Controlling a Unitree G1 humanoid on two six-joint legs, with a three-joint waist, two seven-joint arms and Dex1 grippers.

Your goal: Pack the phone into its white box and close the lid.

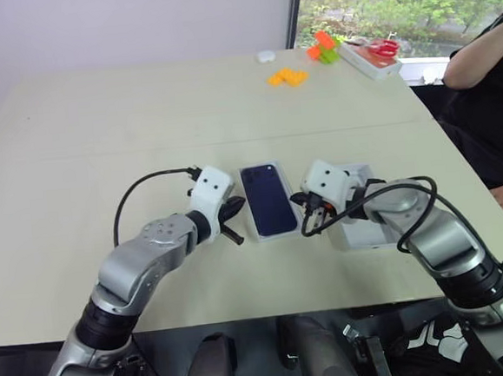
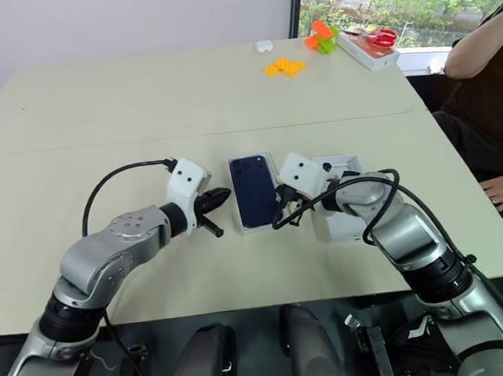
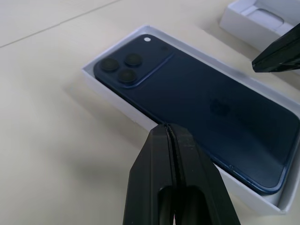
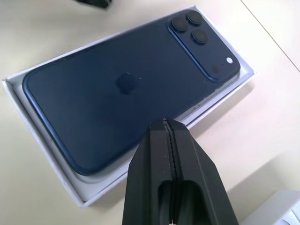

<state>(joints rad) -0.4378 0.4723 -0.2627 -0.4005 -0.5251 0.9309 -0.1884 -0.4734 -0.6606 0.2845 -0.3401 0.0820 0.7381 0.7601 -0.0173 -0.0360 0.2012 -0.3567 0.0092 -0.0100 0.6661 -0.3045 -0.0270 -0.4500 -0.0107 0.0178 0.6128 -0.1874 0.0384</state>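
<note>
Phone: the dark navy phone (image 1: 268, 199) lies back-up inside the white box (image 3: 117, 101), near the front middle of the table (image 1: 98, 122); its square camera bump with three lenses sits at the far corner, on the left gripper's side.
White box: shallow tray, its thin white rim showing all round the phone; it rests flat on the table between the two grippers.
Left gripper: the left gripper (image 1: 233, 217) hangs just beside the box's left long edge, pointing at it and tilted a little downward; its two black fingers (image 3: 176, 183) are pressed together with nothing between them. In the left wrist view the tips sit over the near rim, partway along the phone; whether they touch the rim cannot be told.
Right gripper: the right gripper (image 1: 309, 211) is just beside the box's right long edge, aimed at the phone; its fingers (image 4: 171, 178) are also pressed together on nothing, tips above the rim.
Lid: a white box part (image 1: 363, 227) lies on the table right of the tray, partly hidden under the right arm; whether it is the lid cannot be told.
Far right corner: orange blocks (image 1: 287, 77), a small white object (image 1: 265, 56), orange and green pieces (image 1: 322, 46) and a white tray (image 1: 372, 59) holding something red.
Right edge: a person's arm (image 1: 476, 57) in a dark sleeve.
</note>
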